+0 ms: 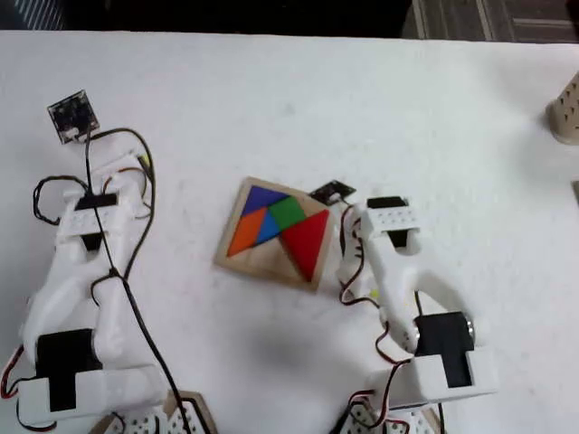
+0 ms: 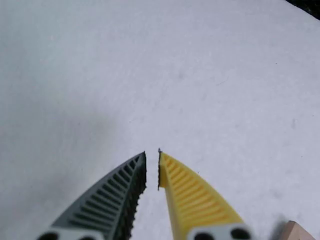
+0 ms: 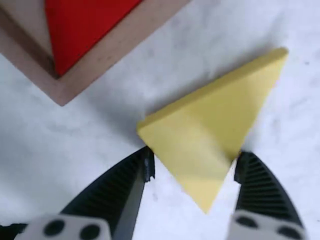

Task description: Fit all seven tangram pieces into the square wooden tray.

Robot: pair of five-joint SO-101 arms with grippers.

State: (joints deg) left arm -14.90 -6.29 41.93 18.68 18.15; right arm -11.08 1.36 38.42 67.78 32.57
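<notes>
Noting the right gripper [image 3: 192,159] first: its two black fingers [image 3: 125,185] stand on either side of the yellow triangle [image 3: 210,125]. Each tip touches a slanted edge, so the jaws look clamped on the piece. One corner of the triangle points back between the fingers. Cannot tell whether it lies flat or tilts up.

The yellow triangle is outside the square wooden tray [image 3: 100,62], just beside one corner. A strip of white table [image 3: 165,65] runs between them, so they do not touch. Inside that corner the red triangle [image 3: 82,25] aims its tip at the rim, with a sliver of bare floor beside it.

High view: the tray [image 1: 224,257] sits mid-table, turned so that its edges run slantwise. The right arm [image 1: 398,271] is just beside its right side. Five pieces lie inside: dark blue piece [image 1: 262,197], green piece [image 1: 288,212], orange piece [image 1: 244,233], light blue piece [image 1: 268,228] and the red triangle. They fill the far and right parts. A wedge of bare wood shows along the near-left rim.

The left gripper [image 2: 152,154] hangs over bare table, its grey finger [image 2: 115,195] and yellow finger [image 2: 190,195] together save a hairline slit, with nothing between them. The left arm [image 1: 86,262] is well apart from the tray.

Open room: broad white table beyond the tray's far edges, and a bare lane between the tray and the left arm. A black cable [image 1: 136,298] runs along that lane's left side. A small circuit board [image 1: 72,115] lies at the far left.
</notes>
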